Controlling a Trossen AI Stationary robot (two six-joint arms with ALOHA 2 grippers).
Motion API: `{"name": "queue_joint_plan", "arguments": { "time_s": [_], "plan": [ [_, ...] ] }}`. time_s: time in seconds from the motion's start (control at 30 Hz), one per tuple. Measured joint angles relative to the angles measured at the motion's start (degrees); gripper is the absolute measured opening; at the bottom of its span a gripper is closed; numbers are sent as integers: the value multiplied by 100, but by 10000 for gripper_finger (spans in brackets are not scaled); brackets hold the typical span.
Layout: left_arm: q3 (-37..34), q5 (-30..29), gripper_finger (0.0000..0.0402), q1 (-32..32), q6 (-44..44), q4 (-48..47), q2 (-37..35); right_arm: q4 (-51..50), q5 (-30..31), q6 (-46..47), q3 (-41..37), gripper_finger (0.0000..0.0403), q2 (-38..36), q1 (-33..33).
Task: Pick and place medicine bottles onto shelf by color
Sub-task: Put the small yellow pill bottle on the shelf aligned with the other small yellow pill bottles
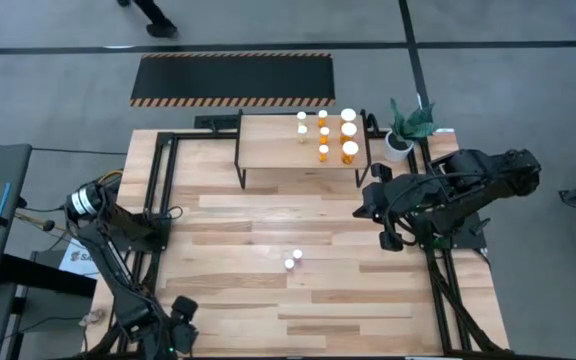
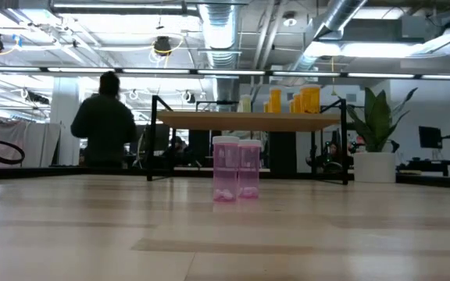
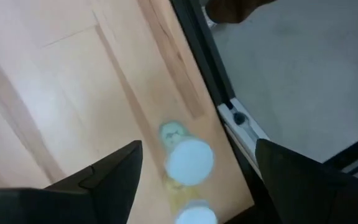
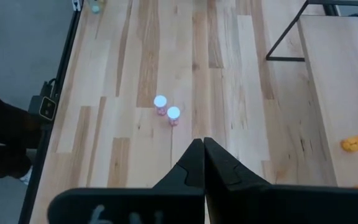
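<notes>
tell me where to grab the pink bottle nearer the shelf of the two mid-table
Grip the pink bottle across its body just under the white cap, coming straight down. It stands upright, and its twin stands close beside it, so set the fingers on the sides facing away from the twin. The shut right gripper seems closest.

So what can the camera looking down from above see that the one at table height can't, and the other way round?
Only the overhead view shows both dark arms: the left gripper at the near table edge, the right gripper shut beside the light wood shelf, plus the striped black mat.

Only the table-height view shows the two small bottles' pink see-through bodies, a person's head and upper body and the ceiling pipes.

Both show those two bottles, the orange white-capped bottles on the shelf and the white-potted green plant.
</notes>
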Motion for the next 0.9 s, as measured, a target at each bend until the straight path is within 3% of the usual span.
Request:
{"name": "queue_joint_plan", "arguments": {
  "time_s": [0.57,0.7,0.9],
  "plan": [
    [-4,40,298,-33,48,-272,62,21,-3,-134,0,11,2,-42],
    [15,218,298,-28,-25,-850,33,21,-2,-170,0,11,2,-53],
    [42,204,298,-60,-77,-1007,-222,21,-4,-227,0,11,2,-114]
  ]
}}
